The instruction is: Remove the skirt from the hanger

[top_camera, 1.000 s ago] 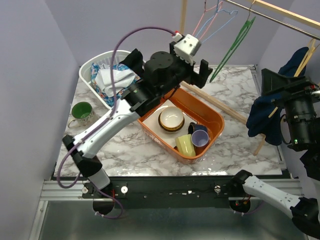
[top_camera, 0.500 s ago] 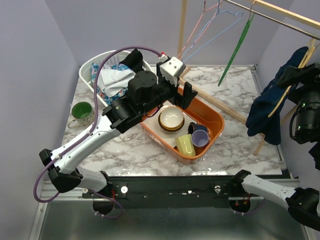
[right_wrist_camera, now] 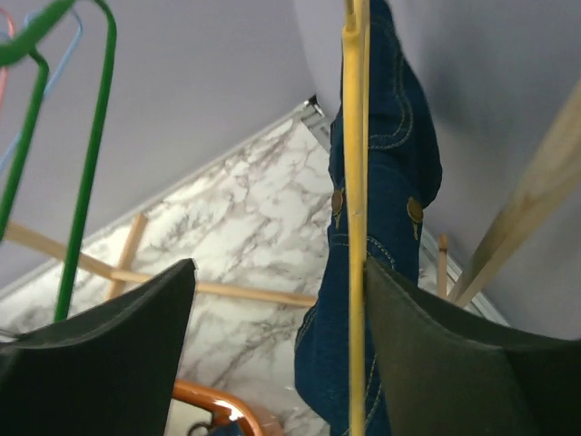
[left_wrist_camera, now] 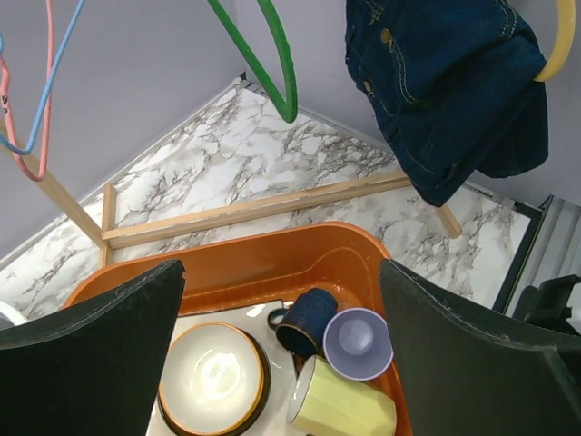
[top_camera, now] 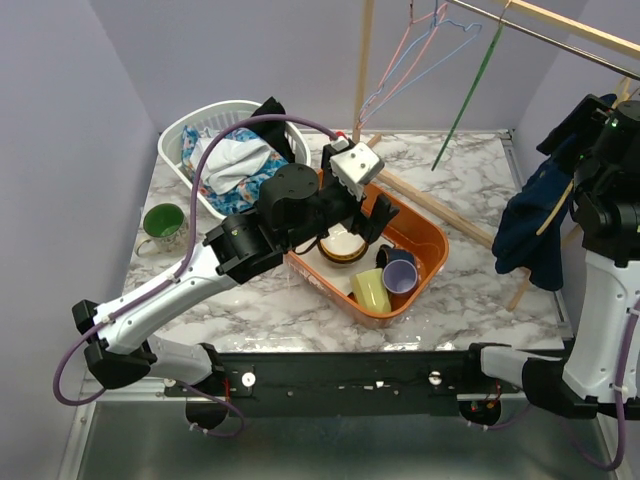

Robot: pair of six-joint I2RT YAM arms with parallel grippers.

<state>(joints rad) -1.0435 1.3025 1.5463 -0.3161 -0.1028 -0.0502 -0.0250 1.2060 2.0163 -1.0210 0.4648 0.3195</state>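
The dark blue denim skirt (top_camera: 533,228) hangs on a yellow hanger (top_camera: 556,214) at the right end of the rail. My right gripper (top_camera: 592,122) is raised beside it and open. In the right wrist view the hanger (right_wrist_camera: 356,227) runs upright against the inner edge of the right finger, with the skirt (right_wrist_camera: 386,173) just behind it; the gripper (right_wrist_camera: 277,268) holds nothing. My left gripper (top_camera: 365,215) is open and empty over the orange tub (top_camera: 432,236). The left wrist view shows the gripper (left_wrist_camera: 280,272), with the skirt (left_wrist_camera: 445,82) far off at upper right.
The orange tub (left_wrist_camera: 272,254) holds stacked bowls (left_wrist_camera: 213,377), a navy mug (left_wrist_camera: 307,320), a lilac cup (left_wrist_camera: 358,342) and a yellow mug (left_wrist_camera: 340,409). A white laundry basket (top_camera: 190,130) and a green mug (top_camera: 162,222) stand at left. Green (top_camera: 465,90), pink and blue hangers hang on the wooden rack.
My left arm has come down and back from the hangers to over the orange tub. My right arm has swung upright, lowering its gripper to the skirt's hanger.
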